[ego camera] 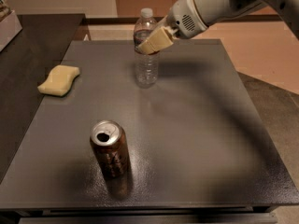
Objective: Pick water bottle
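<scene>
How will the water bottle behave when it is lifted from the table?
The water bottle is small, clear plastic, so probably light. Its ribbed wall may dent under a hard squeeze. Tall and narrow, it could tip if the pincer, at its label band, grips it loosely.
</scene>
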Robot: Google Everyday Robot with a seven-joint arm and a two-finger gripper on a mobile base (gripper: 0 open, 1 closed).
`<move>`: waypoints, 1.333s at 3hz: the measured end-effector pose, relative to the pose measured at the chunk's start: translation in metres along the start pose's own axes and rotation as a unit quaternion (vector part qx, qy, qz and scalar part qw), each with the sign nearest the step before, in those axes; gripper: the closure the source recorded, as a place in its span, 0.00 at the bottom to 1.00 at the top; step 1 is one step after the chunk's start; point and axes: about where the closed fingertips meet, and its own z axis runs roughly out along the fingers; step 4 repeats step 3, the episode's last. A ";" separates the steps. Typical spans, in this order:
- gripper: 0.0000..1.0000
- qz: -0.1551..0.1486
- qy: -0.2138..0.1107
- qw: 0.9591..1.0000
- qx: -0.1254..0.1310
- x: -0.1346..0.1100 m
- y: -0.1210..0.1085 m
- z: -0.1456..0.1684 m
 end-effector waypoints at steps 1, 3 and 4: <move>1.00 -0.009 -0.020 1.000 -0.001 -0.019 -0.001 -0.027; 1.00 -0.051 -0.042 0.998 0.000 -0.060 -0.001 -0.085; 1.00 -0.051 -0.042 0.998 0.000 -0.060 -0.001 -0.085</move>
